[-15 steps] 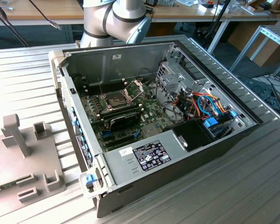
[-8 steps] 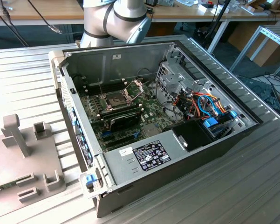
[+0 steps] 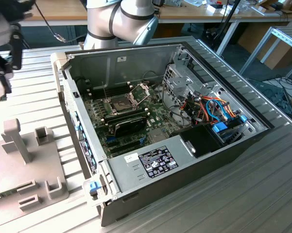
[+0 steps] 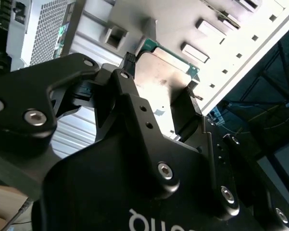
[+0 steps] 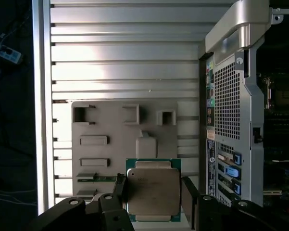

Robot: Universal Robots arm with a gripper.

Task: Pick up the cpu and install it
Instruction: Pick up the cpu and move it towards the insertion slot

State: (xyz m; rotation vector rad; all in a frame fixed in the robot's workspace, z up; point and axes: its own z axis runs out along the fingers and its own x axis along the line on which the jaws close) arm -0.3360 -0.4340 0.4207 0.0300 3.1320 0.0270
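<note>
Grey slatted table point(image 3: 262, 194), exterior view: it carries the open computer case point(image 3: 111, 63), with the green board point(image 3: 158, 116) inside and the socket point(image 3: 122, 103) with its frame raised. The gripper point(image 3: 1, 53) hangs at the exterior view's left, above the grey tray point(image 3: 5, 170). It is cut off by the frame edge, and I cannot make out its load from here.

First wrist view: the cpu point(image 5: 153, 191) sits between the two black fingers point(image 5: 119, 185), which are clamped on its opposite edges. The tray point(image 5: 106, 125) lies below and the case point(image 5: 228, 96) stands beside it.

Second wrist view: same hold. The cpu point(image 4: 166, 89) appears to be lifted clear of the tray point(image 4: 168, 24).

Handling, my judgement: light, stiff and flat, with a smooth lid that would slip under a loose grip. The underside is likely delicate, so the edges are the right place to hold it.

Hidden: the underside of the cpu. I cannot find its corner mark, and the gripper body covers its near edge.
</note>
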